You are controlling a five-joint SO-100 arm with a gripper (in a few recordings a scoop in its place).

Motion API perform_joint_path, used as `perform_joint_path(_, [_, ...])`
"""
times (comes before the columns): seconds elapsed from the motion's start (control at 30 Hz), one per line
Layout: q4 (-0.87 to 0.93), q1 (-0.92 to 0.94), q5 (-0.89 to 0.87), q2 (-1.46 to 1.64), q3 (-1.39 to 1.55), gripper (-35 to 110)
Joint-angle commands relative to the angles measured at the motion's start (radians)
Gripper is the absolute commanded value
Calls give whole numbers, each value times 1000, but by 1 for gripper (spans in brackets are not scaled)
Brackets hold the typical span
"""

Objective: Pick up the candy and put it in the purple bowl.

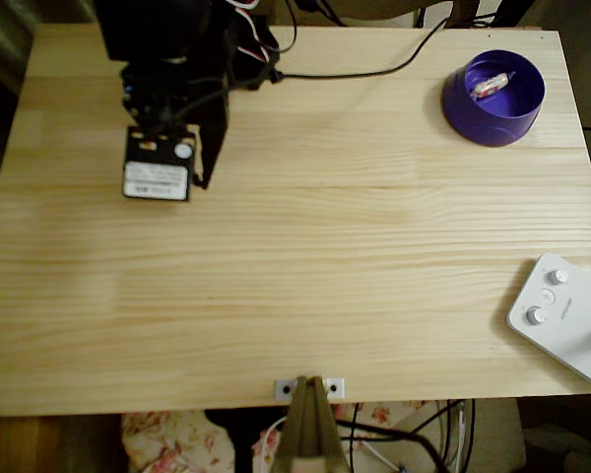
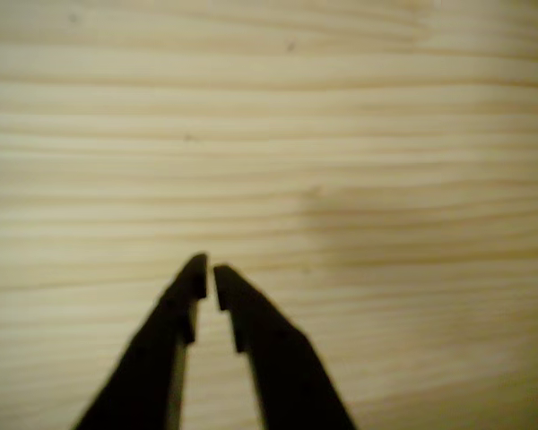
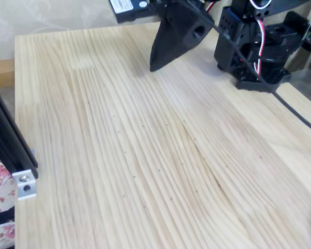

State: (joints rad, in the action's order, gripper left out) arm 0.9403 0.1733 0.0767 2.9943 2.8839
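the black gripper point(image 2: 208, 273) hangs over bare table point(image 2: 386, 134), jaws nearly shut with a thin slit and nothing between them. well away from those jaws, the candy point(image 1: 491, 85) already lies inside the purple bowl point(image 1: 478, 123). it looks light and crinkly, probably slippery; i'd pinch the plump middle, not the twisted ends.
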Motion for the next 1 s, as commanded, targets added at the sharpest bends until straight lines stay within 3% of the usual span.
perform_joint_path(0.0, [9, 20, 3, 74, 8, -1])
perform_joint_path(0.5, [118, 17, 2, 304, 127, -1])
perform_joint_path(0.97, [120, -9, 31, 304, 129, -1])
